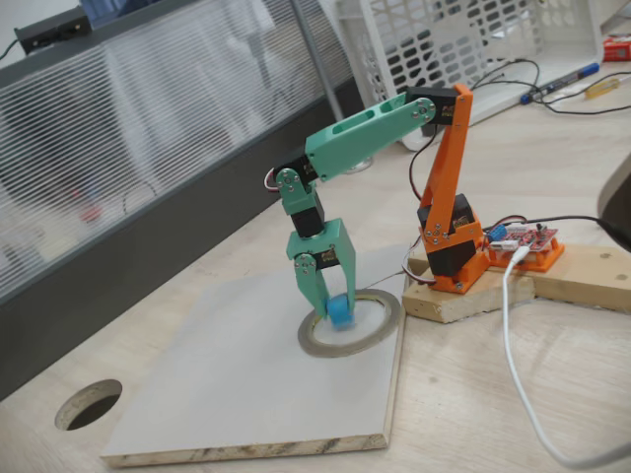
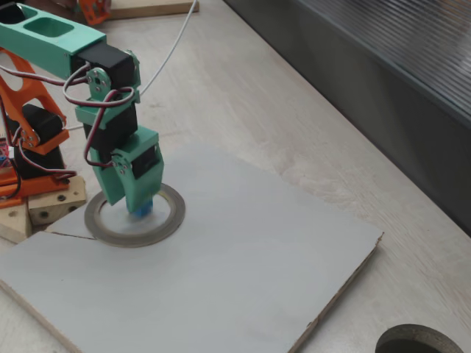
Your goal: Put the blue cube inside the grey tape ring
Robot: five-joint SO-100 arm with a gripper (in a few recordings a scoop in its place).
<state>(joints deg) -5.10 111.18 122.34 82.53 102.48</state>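
In both fixed views the green pincer points straight down over the pale grey board lying on the light wooden tabletop. Its jaws are partly open and still opening, with the small bright sky-blue cube between them, only the cube's lower part showing below the fingertips. The cube sits within the large round opening of the flat, thin grey tape ring, which lies flat on the board; whether the cube touches the board I cannot tell. To the right in one fixed view, the orange arm base stands on a wooden block, just beside the board's corner.
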